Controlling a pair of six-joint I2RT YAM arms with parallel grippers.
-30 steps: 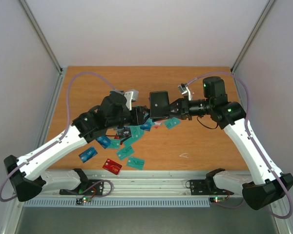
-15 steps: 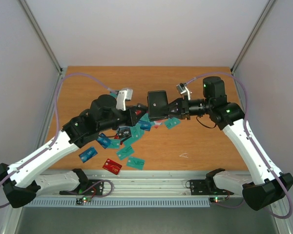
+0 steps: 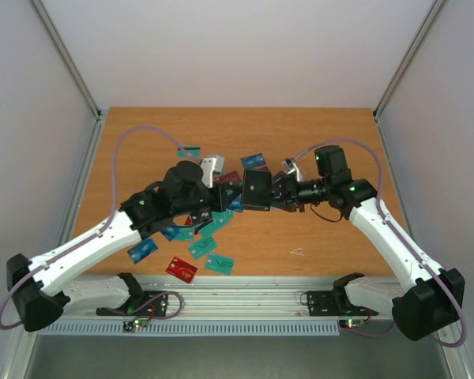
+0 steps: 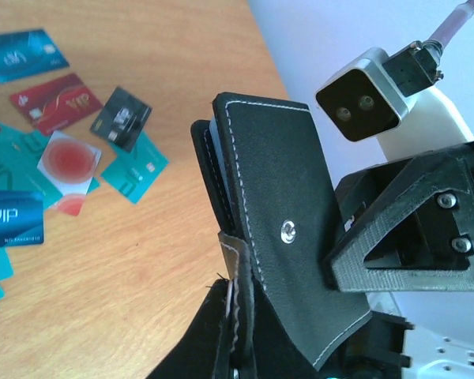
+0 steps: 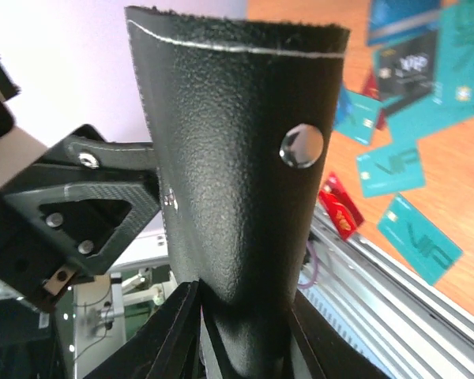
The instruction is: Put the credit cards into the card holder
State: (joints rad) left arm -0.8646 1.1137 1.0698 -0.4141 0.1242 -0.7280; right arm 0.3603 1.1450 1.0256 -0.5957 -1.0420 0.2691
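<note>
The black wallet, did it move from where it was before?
Yes. The wallet came down in the top view, toward the near edge of the table and the red card lying there.

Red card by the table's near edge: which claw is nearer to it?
Left. The left claw grips the card holder on its left side, beyond and right of the red card; the right claw grips its other side, farther right.

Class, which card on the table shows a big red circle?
The pale card lying over teal cards; the others are teal, blue, red or dark.
</note>
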